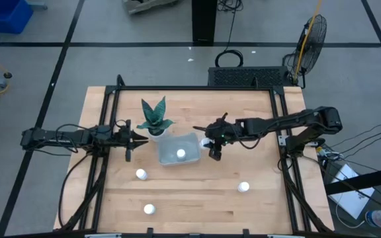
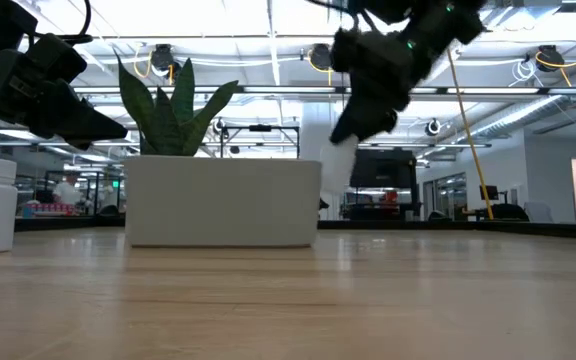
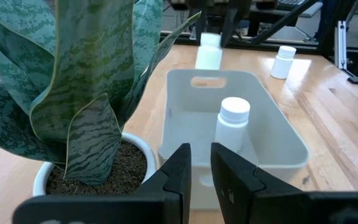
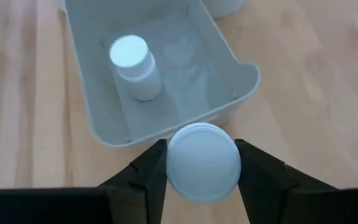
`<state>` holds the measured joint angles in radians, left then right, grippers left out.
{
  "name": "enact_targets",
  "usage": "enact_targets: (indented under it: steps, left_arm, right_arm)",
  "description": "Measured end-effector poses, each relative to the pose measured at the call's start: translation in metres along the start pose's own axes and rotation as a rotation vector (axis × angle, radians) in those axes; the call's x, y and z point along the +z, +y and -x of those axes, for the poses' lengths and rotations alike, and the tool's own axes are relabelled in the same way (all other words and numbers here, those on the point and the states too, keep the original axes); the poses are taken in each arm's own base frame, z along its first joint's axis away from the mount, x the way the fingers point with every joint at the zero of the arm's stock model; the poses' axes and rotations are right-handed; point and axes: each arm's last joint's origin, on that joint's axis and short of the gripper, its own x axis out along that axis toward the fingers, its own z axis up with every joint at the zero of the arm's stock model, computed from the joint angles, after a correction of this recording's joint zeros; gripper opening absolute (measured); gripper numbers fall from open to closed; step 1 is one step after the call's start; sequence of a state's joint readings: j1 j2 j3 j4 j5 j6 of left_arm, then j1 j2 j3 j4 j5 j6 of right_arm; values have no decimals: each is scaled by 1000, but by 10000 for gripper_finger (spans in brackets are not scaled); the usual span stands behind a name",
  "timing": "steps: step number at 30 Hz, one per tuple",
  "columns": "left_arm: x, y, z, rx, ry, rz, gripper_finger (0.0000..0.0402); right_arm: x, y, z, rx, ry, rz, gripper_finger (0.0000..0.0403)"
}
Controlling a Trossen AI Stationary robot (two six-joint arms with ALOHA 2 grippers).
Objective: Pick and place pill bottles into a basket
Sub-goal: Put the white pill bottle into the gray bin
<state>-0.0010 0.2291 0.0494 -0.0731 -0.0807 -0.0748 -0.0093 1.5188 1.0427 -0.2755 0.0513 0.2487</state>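
The pale grey-blue basket (image 1: pixel 189 140) lies at the table's middle, with one white pill bottle (image 1: pixel 180 155) standing upright in it (image 4: pixel 134 65). My right gripper (image 1: pixel 210 143) is shut on a second pill bottle (image 4: pixel 204 162) just off the basket's right end. My left gripper (image 1: pixel 136 139) is slightly open and empty beside the plant pot, left of the basket. Three more pill bottles stand on the table nearer the front: (image 1: pixel 141 174), (image 1: pixel 149 209), (image 1: pixel 244 187). My right gripper pinches the pill bottle between its two fingers (image 4: pixel 151 171), one on each side of its round cap (image 4: pixel 225 186). The fingers come from above, pointing down. The bottle hangs upright and clear of the table beside the basket's end wall (image 3: pixel 209 53).
A white pot with a green spiky plant (image 1: pixel 155 122) stands against the basket's far left corner, right in front of my left gripper (image 3: pixel 92 168). The table's frame rails (image 1: pixel 280 125) run along both sides. Bare wood lies at the front middle.
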Motion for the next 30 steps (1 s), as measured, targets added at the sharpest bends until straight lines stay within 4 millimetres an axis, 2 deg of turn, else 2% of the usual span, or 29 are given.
enact_targets:
  steps: [5, 21, 25, 30]
  left_arm:
    - [0, 0, 0, 0, -1, 2, 65]
    - [0, 0, 0, 0, -4, -16, 65]
    - [1, 0, 0, 0, -7, -17, 65]
    - [2, 0, 0, 6, -16, -19, 65]
  right_arm:
    - [21, 4, 14, -6, -13, 49, 147]
    - [53, 18, 32, 31, -56, 95, 147]
    - [59, 24, 25, 56, -24, 111, 147]
    - [59, 33, 0, 77, 95, 145, 147]
